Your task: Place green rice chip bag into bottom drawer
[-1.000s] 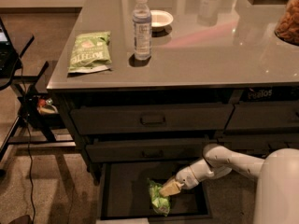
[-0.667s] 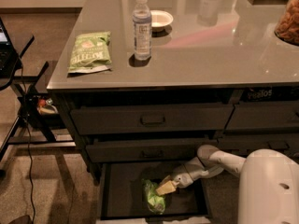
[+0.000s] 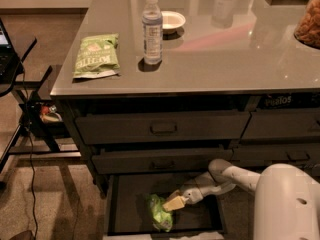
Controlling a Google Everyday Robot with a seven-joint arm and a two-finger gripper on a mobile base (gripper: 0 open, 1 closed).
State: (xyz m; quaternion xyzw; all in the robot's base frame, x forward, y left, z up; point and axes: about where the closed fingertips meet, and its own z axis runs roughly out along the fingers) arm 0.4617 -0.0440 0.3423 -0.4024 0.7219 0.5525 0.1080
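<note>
The bottom drawer [image 3: 131, 204] stands pulled open, with a wide dark interior and a pale front rim. The green rice chip bag [image 3: 159, 214] is inside it near the front middle, bright green and crinkled. My gripper [image 3: 174, 203] reaches down into the drawer from the right on its white arm, and its pale fingertips are against the bag's upper right edge. A duller olive-green bag [image 3: 95, 55] lies on the left of the counter top.
On the grey counter [image 3: 230, 64] stand a clear water bottle [image 3: 152, 29], a small white bowl [image 3: 170, 20] and a snack container [image 3: 307, 21] at the right edge. Two shut drawers [image 3: 162, 128] sit above the open one. A black stand with cables [image 3: 27, 119] is at left.
The arm has reached further left and lower into the drawer, and the green bag has gone with it, now lying a little further left in the drawer.
</note>
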